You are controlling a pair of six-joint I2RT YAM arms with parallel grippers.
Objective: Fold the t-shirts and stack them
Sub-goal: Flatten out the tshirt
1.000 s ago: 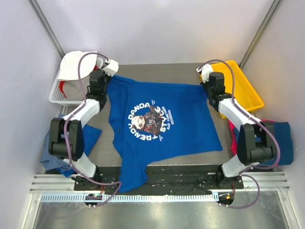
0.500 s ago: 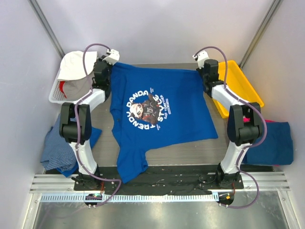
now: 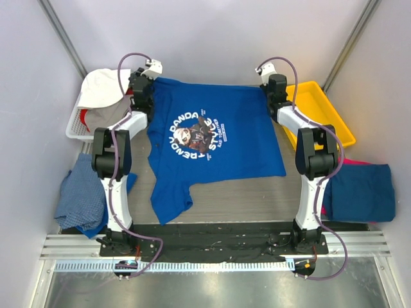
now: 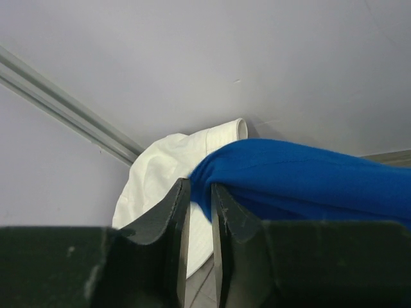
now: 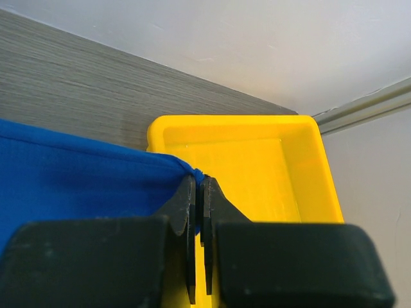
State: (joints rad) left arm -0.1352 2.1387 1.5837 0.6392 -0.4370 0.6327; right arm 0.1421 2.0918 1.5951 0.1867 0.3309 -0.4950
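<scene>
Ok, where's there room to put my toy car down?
Bare table between the blue t-shirt and the arm bases. The yellow tray looks empty too. Crowded: white basket and cloth pile left, folded shirts right.

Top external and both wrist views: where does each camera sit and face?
Top external: above and behind the bases, looking down at the table; left arm and right arm show.
Left wrist: faces the far-left corner; left hand straddles the royal blue t-shirt.
Right wrist: faces far right; right hand pinches the shirt before the yellow bin.
Shared: the shirt in all three.
</scene>
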